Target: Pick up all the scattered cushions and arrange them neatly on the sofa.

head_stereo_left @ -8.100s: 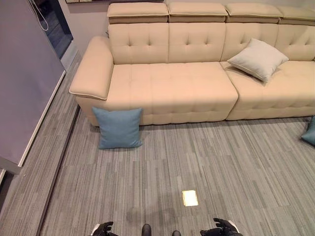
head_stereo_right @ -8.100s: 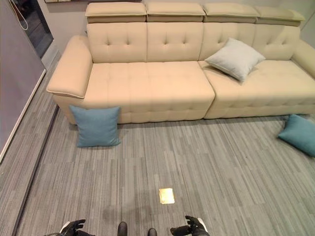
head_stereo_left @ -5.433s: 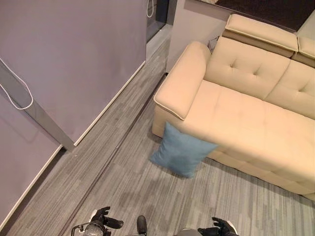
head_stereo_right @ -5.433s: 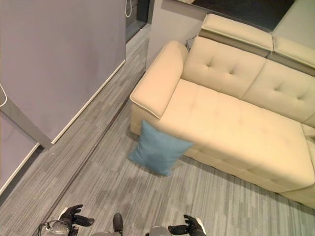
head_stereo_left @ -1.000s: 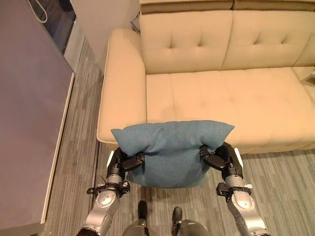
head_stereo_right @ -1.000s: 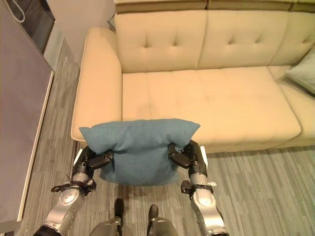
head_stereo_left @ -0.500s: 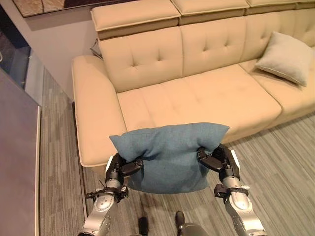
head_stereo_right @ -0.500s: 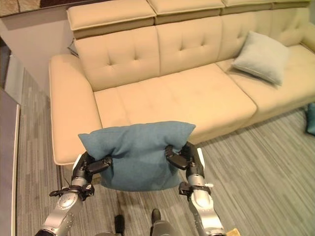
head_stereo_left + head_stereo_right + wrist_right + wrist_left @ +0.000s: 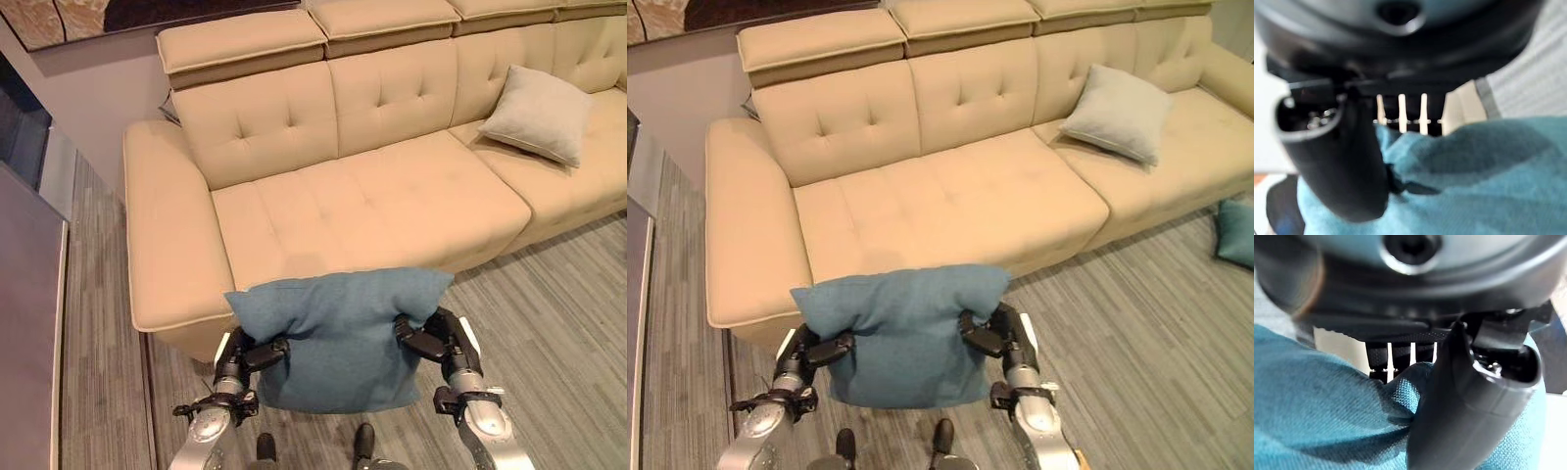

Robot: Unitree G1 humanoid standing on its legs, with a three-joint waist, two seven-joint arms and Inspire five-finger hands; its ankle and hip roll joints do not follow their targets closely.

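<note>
— Where is the blue cushion (image 9: 338,338)?

— Held up off the floor (image 9: 568,284), just in front of the sofa (image 9: 372,196) at its left end, near the armrest. The left hand (image 9: 245,351) pinches its left side, the right hand (image 9: 436,338) its right side, thumbs pressed into the fabric.

— Any others?

— A beige cushion (image 9: 537,114) leans on the far right seat, and a second blue cushion (image 9: 1236,233) lies on the floor at the right.
</note>
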